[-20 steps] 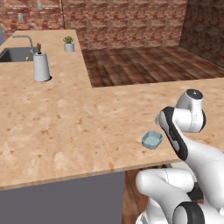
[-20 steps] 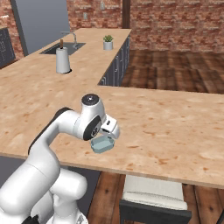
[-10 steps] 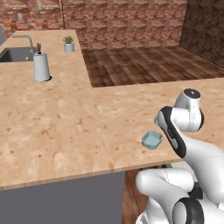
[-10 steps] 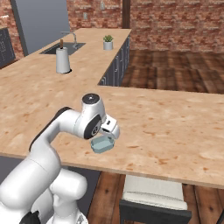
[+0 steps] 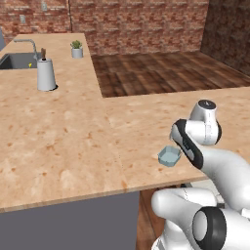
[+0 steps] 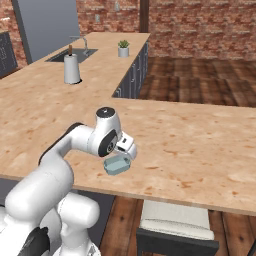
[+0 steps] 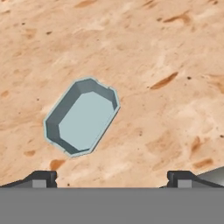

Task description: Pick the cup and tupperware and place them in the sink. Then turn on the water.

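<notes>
The tupperware (image 7: 82, 117) is a shallow pale blue-grey container that lies alone on the wood-look counter, near its front edge (image 5: 169, 156) (image 6: 116, 164). My gripper (image 7: 112, 179) hangs just above it, open, with nothing between its two dark fingertips (image 7: 41, 178). In the hand view the tupperware sits up and left of the jaws' middle. The hand (image 6: 125, 147) is bent down over it. Far off at the back left is the sink (image 5: 13, 61) (image 6: 65, 56). A tiny yellow shape in its basin (image 5: 30, 64) may be the cup; it is too small to be sure.
A grey faucet (image 5: 27, 43) stands at the sink, and no stream shows at it. A tall white paper-towel roll (image 5: 46, 74) (image 6: 71, 69) stands on the counter beside the sink. A small potted plant (image 5: 76, 49) is further back. A stool (image 6: 172, 220) stands below the counter's front edge.
The hand has edged a little further over the tupperware. The jaws stay open and the tupperware has not moved.
</notes>
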